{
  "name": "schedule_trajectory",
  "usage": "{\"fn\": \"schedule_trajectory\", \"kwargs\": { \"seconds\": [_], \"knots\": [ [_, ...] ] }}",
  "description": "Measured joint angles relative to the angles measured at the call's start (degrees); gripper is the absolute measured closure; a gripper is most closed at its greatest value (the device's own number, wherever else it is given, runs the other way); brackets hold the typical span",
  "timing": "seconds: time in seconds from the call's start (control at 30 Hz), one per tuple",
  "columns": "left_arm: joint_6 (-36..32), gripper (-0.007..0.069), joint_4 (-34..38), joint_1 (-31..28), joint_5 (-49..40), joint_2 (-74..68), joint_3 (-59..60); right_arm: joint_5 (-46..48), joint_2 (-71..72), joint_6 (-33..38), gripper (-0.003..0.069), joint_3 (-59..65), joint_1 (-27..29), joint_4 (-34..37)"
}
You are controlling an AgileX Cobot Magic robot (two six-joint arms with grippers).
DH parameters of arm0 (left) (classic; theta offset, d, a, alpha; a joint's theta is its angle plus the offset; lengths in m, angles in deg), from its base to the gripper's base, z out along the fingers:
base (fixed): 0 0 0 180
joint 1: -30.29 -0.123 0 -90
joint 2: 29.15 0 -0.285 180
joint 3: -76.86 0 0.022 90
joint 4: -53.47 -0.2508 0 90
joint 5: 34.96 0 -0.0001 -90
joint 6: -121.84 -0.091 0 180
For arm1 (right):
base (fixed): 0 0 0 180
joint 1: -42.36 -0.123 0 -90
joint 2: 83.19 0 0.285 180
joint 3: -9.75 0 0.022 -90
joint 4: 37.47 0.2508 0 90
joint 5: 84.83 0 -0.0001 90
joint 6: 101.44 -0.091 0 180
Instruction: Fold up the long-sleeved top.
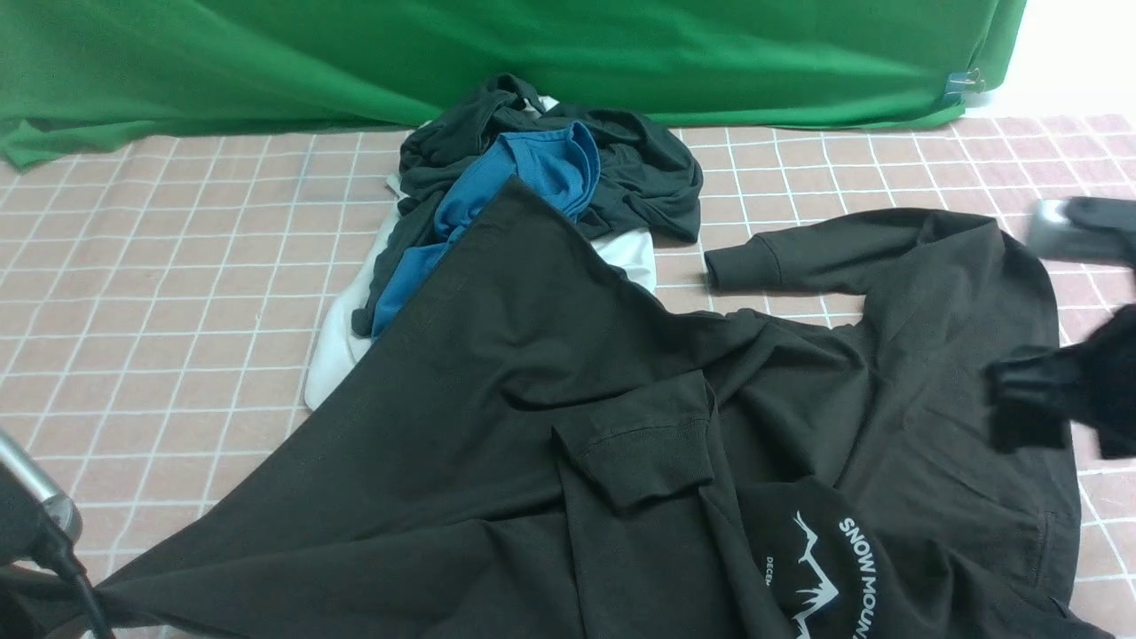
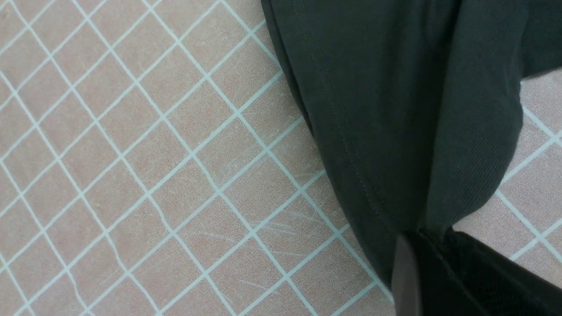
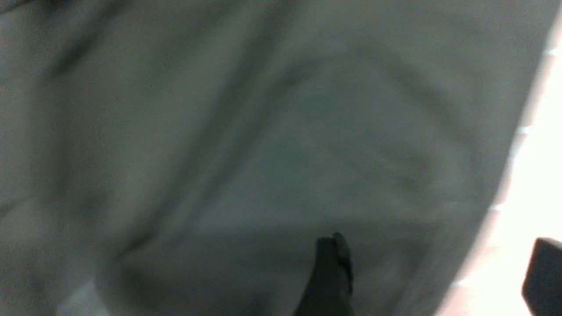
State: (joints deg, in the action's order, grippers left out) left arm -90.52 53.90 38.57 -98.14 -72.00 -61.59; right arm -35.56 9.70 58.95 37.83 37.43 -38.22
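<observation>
1. Your left pincer (image 2: 426,245) is clamped on a bunched edge of the top (image 1: 550,355) at the near left, and the cloth looks taut from there.
2. Near the front edge the white logo (image 1: 825,568) reads "SNOW MOUN", then is cut off. A smaller line starts "DECE".
3. The top sprawls across the table (image 1: 177,266), one cuff (image 1: 639,453) lying on the body and the other sleeve (image 1: 799,253) stretched out farther back.
4. Your right pincer (image 3: 439,250) hovers over the top's right side, jaws apart and empty.
5. You seem to be at the spreading stage. Next, probably take a right-side edge and pull it flat.
6. The top's far corner overlaps the pile (image 1: 532,177), so draw it clear.
</observation>
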Motion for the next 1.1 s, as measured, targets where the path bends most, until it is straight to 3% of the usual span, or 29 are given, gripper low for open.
{"fn": "schedule_trajectory", "kwargs": {
  "seconds": [0.17, 0.37, 0.53, 0.67, 0.77, 0.87, 1.1],
  "knots": [
    [0.94, 0.0592, 0.92, 0.0, 0.0, 0.0, 0.0, -4.05, -8.54, 2.0, 0.0082, 2.8, 7.51, 1.06],
    [0.95, 0.0592, 0.96, 0.0, 0.0, 0.0, 0.0, -11.45, -13.89, 4.32, 0.0082, 4.85, 7.79, 5.17],
    [0.95, 0.0592, 0.98, 0.0, 0.29, 0.0, 0.0, -12.37, -15.72, 5.93, 0.0109, 4.75, 7.79, 5.93],
    [0.95, 0.0592, 1.14, 0.0, 0.89, 0.0, 0.0, -11.04, -16.7, 6.99, 0.0255, 4.24, 7.99, 4.82],
    [0.95, 0.0592, 1.14, 0.0, 0.94, 0.0, 0.0, -11.97, -16.7, 8.81, 0.0438, 4.2, 6.87, 4.95],
    [0.95, 0.0592, 1.14, 0.0, 0.94, 0.0, 0.0, -12.43, -16.09, 9.36, 0.0575, 4.14, 5.19, 4.4],
    [0.95, 0.0592, 1.2, 0.0, -0.66, 0.0, 0.11, -11.57, -15.11, 9.41, 0.0585, -2.54, 5.08, -2.98]
  ]
}}
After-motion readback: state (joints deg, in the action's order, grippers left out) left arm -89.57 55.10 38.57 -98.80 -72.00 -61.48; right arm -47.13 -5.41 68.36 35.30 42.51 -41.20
